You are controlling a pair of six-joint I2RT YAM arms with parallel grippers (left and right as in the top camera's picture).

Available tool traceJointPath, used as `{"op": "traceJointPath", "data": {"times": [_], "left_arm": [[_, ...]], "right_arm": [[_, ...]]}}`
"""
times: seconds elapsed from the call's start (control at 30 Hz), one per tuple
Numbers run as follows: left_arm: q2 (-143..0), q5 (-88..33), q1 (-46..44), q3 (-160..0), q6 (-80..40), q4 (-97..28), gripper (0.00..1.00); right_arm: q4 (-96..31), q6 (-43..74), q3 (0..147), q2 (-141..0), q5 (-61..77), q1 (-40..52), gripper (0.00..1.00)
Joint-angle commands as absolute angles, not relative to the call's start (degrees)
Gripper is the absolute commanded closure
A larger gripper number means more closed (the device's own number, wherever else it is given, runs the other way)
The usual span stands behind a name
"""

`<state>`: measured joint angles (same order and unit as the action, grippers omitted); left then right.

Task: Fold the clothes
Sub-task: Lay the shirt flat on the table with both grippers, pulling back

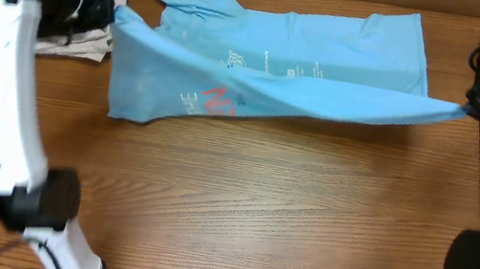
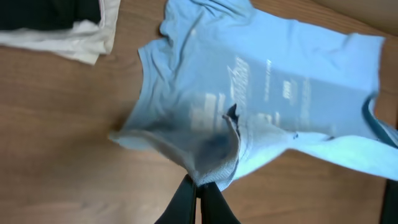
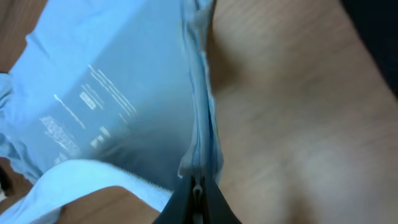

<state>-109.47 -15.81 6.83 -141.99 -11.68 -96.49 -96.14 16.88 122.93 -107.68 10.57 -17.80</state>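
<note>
Left gripper (image 2: pixel 199 191): fingers pressed together, pinching a bunched edge of the T-shirt (image 1: pixel 281 59). Right gripper (image 3: pixel 198 186): fingers likewise closed, clamped on a hem seam. Overhead: shirt lies on the far half of the table (image 1: pixel 256 214), long axis left to right, strung between the two grippers. Held edge taut and raised. Flat layer with small white print (image 1: pixel 270 64) lies beyond that line. Lifted layer sags to the near side at the left, red lettering (image 1: pixel 219 100) showing on it. Left end of the held line sits farther back than the right, so the line is skewed. Pale folded cloth (image 1: pixel 91 39) just beside the left end. Judgement: neither arm is nearer; both must carry the edge together, crosswise to the long axis.
</note>
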Motion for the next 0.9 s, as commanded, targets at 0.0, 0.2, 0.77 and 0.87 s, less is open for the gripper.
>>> {"op": "traceJointPath", "data": {"times": [0.0,0.2,0.77,0.87], "left_arm": [[-102.56,-16.97,6.00,-132.79,-9.19,-96.82,0.96],[-92.27,-17.65,5.63,-115.87,-8.21,-96.79,0.96],[-66.87,-17.67,5.43,-87.24,-11.25,-96.82,0.96],[-64.16,-19.18,5.43,-83.42,-12.05,-96.82,0.96]], "right_arm": [[-97.06,17.37,120.84,-102.80,7.49,-17.80,0.96],[-94.78,20.21,109.73,-93.95,3.77,-17.89,0.96],[-93.89,20.58,94.96,-81.97,4.99,-30.17,0.96],[-92.53,20.58,90.56,-81.93,4.97,-29.80,0.96]]}}
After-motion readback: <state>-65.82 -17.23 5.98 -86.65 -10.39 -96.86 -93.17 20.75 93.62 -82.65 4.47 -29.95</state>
